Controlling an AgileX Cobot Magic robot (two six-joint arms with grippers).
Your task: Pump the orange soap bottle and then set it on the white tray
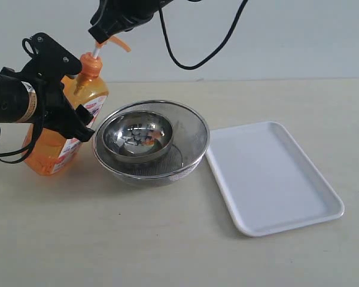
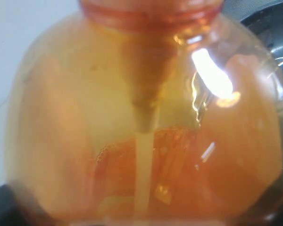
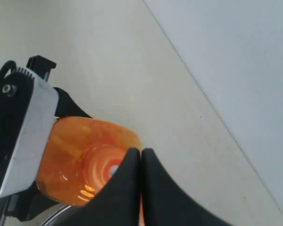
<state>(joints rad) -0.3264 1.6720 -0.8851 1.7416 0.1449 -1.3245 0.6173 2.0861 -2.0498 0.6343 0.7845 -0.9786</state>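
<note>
1. Pale beige bench (image 1: 167, 251) runs up to a plain light wall (image 1: 287, 36).
2. At the left of the exterior view, the orange soap bottle (image 1: 45, 160) leans with its top toward the middle of the bench. Whether its base rests on the bench I cannot tell.
3. The left hand (image 1: 78, 95) grips the bottle around its upper body, one black finger on each side. In the left wrist view the translucent orange shoulder fills the picture, with the pale dip tube (image 2: 142, 179) running down inside.
4. The right hand (image 1: 100, 37) comes down from above with its fingers pressed together and holding nothing. It sits on the pump head (image 1: 119, 43), whose spout juts out toward the bowls' side. The white stem (image 1: 97, 52) shows just below.
5. Just beside the bottle, a small steel bowl (image 1: 137, 134) sits inside a wider mesh strainer bowl (image 1: 194, 146).
6. The white tray (image 1: 275, 179) lies flat to the right of the strainer, close to its rim and well apart from the bottle.
</note>
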